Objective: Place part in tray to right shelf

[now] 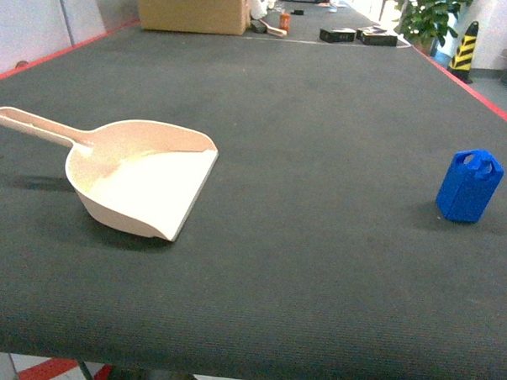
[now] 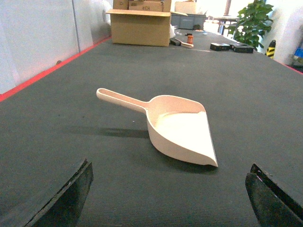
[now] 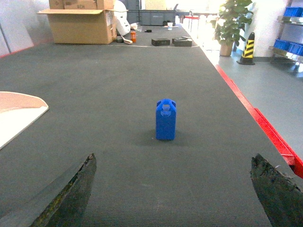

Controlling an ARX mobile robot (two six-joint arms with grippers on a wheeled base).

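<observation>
Well apart on the dark grey ribbed table [image 1: 307, 117]: cream scoop-shaped plastic tray [image 1: 140, 181] at 9 o'clock, small bright-blue boxy plastic part [image 1: 469, 185] at 3 o'clock.

Both wrist views show spread, empty fingers at the bottom corners. The left gripper [image 2: 168, 198] faces the tray, which lies at its 12 o'clock, handle toward 10 o'clock and flat lip toward 4 o'clock. The right gripper [image 3: 170, 196] faces the part, standing upright at its 12 o'clock, untouched. A cardboard box [image 1: 192, 8] sits at the table's far end.
</observation>
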